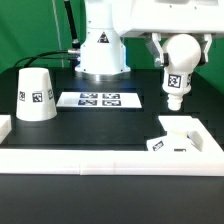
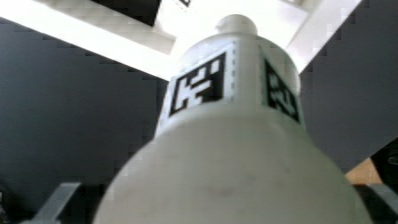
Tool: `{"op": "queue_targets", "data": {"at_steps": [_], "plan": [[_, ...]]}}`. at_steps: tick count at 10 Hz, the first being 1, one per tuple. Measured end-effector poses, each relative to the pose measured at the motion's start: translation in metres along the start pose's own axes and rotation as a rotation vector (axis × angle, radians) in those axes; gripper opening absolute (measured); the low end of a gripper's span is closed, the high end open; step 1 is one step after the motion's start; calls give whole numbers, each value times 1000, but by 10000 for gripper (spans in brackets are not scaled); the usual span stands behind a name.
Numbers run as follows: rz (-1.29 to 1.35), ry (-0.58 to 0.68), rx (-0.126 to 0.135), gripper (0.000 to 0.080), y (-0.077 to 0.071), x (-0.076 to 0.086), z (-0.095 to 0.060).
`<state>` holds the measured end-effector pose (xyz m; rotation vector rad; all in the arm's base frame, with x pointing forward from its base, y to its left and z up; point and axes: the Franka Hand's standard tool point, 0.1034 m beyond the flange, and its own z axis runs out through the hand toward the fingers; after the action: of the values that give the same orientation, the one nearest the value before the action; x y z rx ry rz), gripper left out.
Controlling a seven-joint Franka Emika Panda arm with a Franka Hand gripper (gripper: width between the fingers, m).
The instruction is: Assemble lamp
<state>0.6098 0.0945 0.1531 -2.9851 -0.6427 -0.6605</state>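
Observation:
My gripper (image 1: 180,46) is shut on the ball-shaped bulb (image 1: 180,62) and holds it in the air, neck pointing down, at the exterior view's right. The tagged neck hangs above the small blocky base (image 1: 178,135), which sits against the white border rail at the front right. In the wrist view the bulb (image 2: 222,120) fills the picture, neck away from the camera, with a finger (image 2: 54,200) beside it. The cone shade (image 1: 36,94) stands on the table at the exterior view's left.
The marker board (image 1: 100,99) lies flat mid-table in front of the robot's white pedestal (image 1: 101,52). A long white border rail (image 1: 110,156) runs along the front edge, with a short arm at the left (image 1: 5,125).

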Motion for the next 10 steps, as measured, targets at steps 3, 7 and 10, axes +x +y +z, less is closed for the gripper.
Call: {"op": "queue_targets", "data": {"at_steps": [3,7,10], "plan": [[0,3,1,577,1,5,7],[2,-5,5,577,1,4,17],[2,-13,8,577,-2,-1,23]]}}
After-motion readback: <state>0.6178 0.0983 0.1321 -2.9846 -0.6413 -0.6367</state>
